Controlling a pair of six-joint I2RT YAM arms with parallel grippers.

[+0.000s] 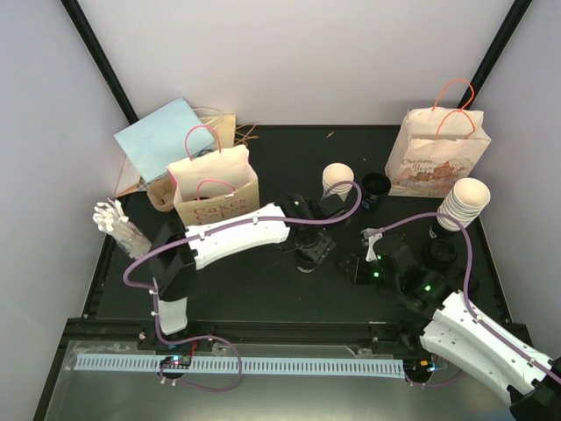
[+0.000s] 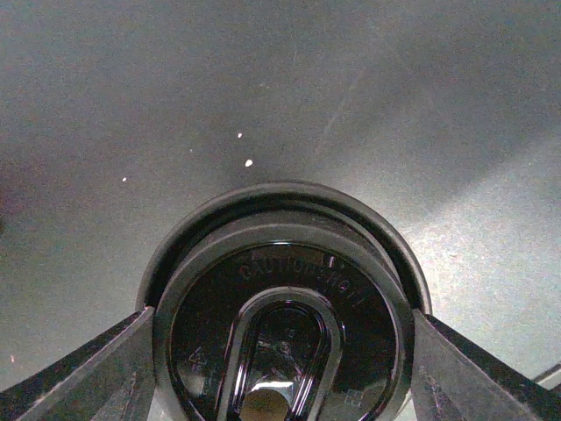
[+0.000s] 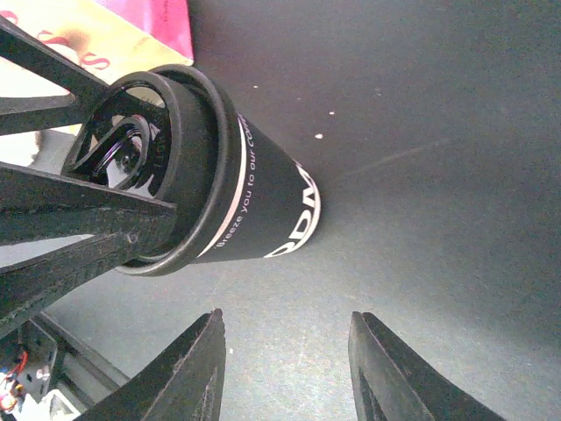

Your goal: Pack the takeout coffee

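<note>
A black takeout coffee cup (image 3: 263, 202) with white lettering stands on the dark table near the middle (image 1: 314, 252). A glossy black lid (image 2: 285, 324) sits on its rim. My left gripper (image 2: 282, 317) reaches down from above and is shut on the lid, one finger pressed against each side; those fingers (image 3: 79, 219) also show in the right wrist view. My right gripper (image 3: 285, 316) is open and holds nothing. It hovers low over the table just to the right of the cup (image 1: 358, 265), apart from it.
One paper bag with pink handles (image 1: 215, 184) stands at the back left, another (image 1: 438, 153) at the back right. White cup stacks (image 1: 463, 202) (image 1: 337, 178), a black cup (image 1: 375, 186) and black lids (image 1: 441, 253) lie to the right. White stirrers (image 1: 118, 224) lie at the left edge.
</note>
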